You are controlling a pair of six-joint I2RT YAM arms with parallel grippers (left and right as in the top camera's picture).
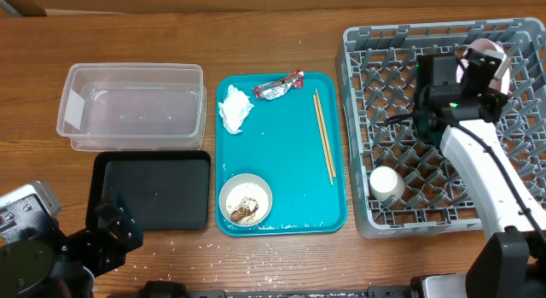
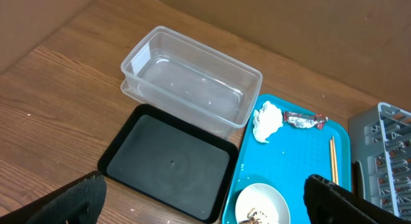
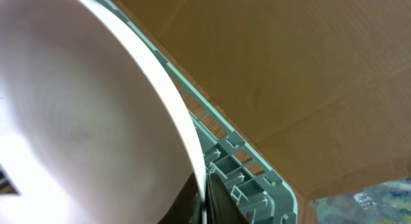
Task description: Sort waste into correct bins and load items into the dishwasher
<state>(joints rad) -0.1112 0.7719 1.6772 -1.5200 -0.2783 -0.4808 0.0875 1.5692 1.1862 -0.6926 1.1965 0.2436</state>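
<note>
My right gripper (image 1: 465, 72) is over the far part of the grey dish rack (image 1: 375, 102), shut on the rim of a pink bowl (image 1: 488, 50). In the right wrist view the fingers (image 3: 204, 192) pinch that rim (image 3: 160, 89) above the rack's wall (image 3: 257, 160). A small cream bowl (image 1: 386, 183) lies upside down in the rack. The white plate (image 1: 246, 200) holds brown scraps and rice. The napkin (image 1: 235, 108), foil wrapper (image 1: 279, 86) and chopsticks (image 1: 324, 136) lie on the tray. My left gripper (image 2: 205, 205) is open and empty near the black tray (image 1: 153, 191).
The teal serving tray (image 1: 281, 161) sits between the bins and the rack. The clear tub (image 1: 77, 76) stands behind the black tray; both hold nothing. Rice grains are scattered on the wood in front of the teal tray. A brown cardboard wall is at the back.
</note>
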